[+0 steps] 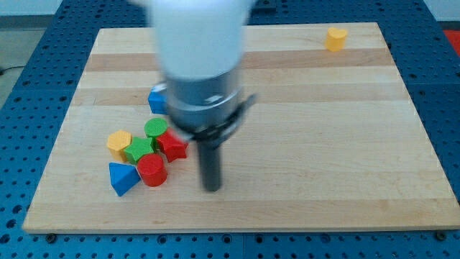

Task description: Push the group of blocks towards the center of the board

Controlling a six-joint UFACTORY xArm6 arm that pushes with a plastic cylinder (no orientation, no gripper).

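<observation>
A cluster of blocks sits at the board's lower left. It holds a yellow hexagon, a green cylinder, a green star, a red star, a red cylinder and a blue triangle. A blue block lies just above the cluster, partly hidden by the arm. My tip rests on the board to the right of the red cylinder, a short gap away. The arm's blurred body covers the board's upper middle.
A lone yellow block sits near the board's top right corner. The wooden board lies on a blue surface, its edges visible on all sides.
</observation>
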